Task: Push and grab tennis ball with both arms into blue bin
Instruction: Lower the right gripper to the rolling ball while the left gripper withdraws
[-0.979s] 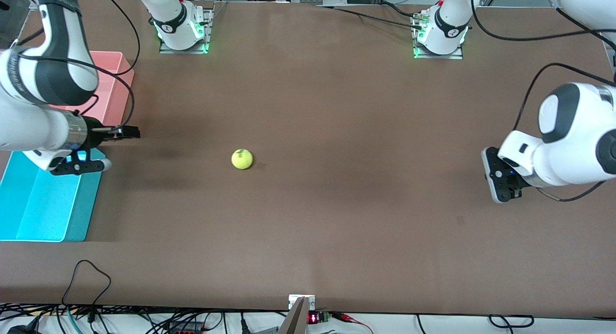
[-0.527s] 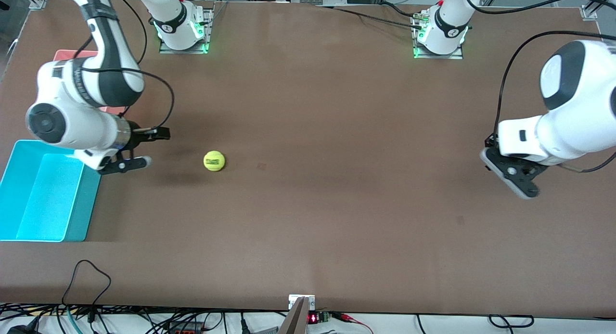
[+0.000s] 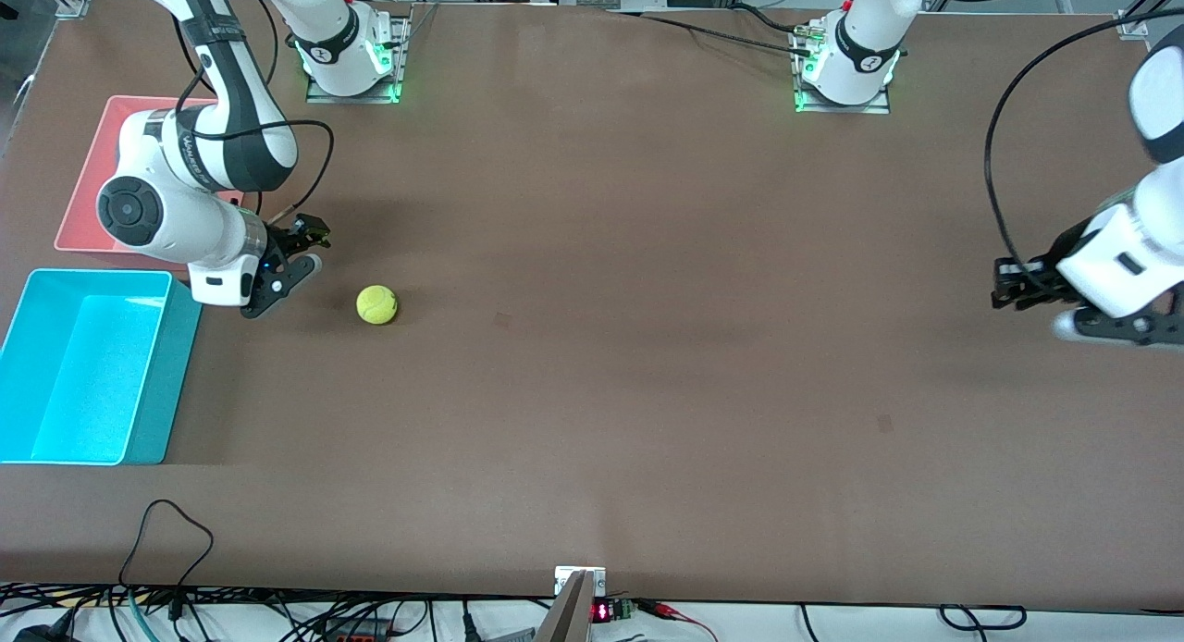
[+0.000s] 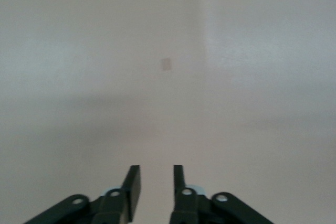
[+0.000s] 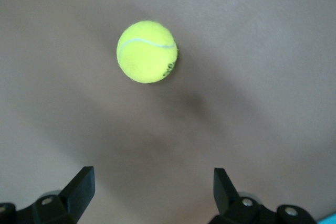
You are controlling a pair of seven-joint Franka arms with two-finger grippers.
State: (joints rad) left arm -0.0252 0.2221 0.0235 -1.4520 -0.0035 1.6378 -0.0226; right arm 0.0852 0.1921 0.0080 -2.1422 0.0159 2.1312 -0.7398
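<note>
Ball (image 3: 376, 304), yellow-green, resting on bare brown table (image 3: 610, 364) toward the right arm's end, untouched; curved seam and a dark print mark visible in the right wrist view (image 5: 147, 51). Blue bin (image 3: 148, 411) at the table edge at that same end, nearer the front camera than the ball and well apart from it; interior showing only bare floor. Pink tub (image 3: 88, 175) just beside the bin and farther from the camera, largely hidden by the right arm's elbow and forearm; walls and contents not readable. Right gripper (image 3: 294, 253) well above the table between bin and ball, near the ball but apart from it; fingers (image 5: 79, 187) spread wide, holding nothing, bases cut off by the frame edge. Left gripper (image 3: 1013, 286) over bare table at the left arm's end, arm partly cut off at the frame edge; fingers (image 4: 132, 187) narrowly parted, nothing between them, only tabletop and a faint small patch (image 4: 166, 64) ahead.
</note>
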